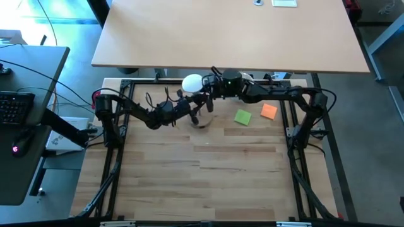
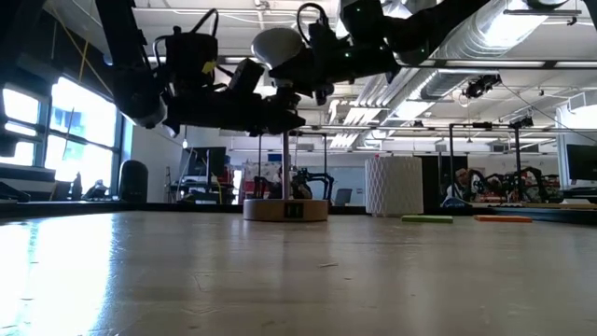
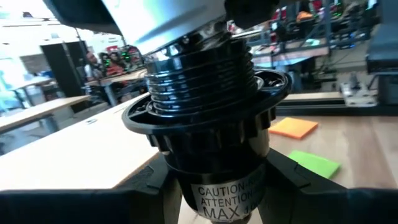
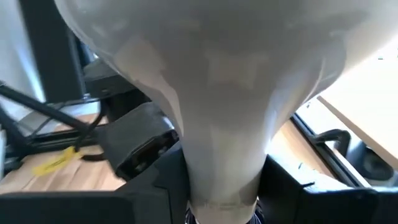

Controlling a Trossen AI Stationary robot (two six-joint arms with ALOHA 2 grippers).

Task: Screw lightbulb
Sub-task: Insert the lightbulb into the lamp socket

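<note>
While our left gripper (image 1: pixel 194 111) reaches in from the left side of the table, its fingers are closed around the black socket (image 3: pixel 208 134), clamping the body just below the threaded collar, where a caution label shows. In the low view the socket stands on a thin stem above its round wooden base (image 2: pixel 285 209), which sits on the wooden table (image 1: pixel 208 183). Directly over it we hold the lightbulb (image 1: pixel 192 83): our right gripper (image 1: pixel 210 90) comes in from the right at the table's far edge, and its fingers grip the bulb's narrow neck (image 4: pixel 224 162), with the round globe pointing up and the base down toward the socket. We cannot tell how far the base sits in the threads. Further right, a green note (image 1: pixel 242 116) and an orange note (image 1: pixel 269 111) lie flat on the table, near each other but apart. A white ribbed cup (image 2: pixel 393 186) stands beyond them in the low view.
</note>
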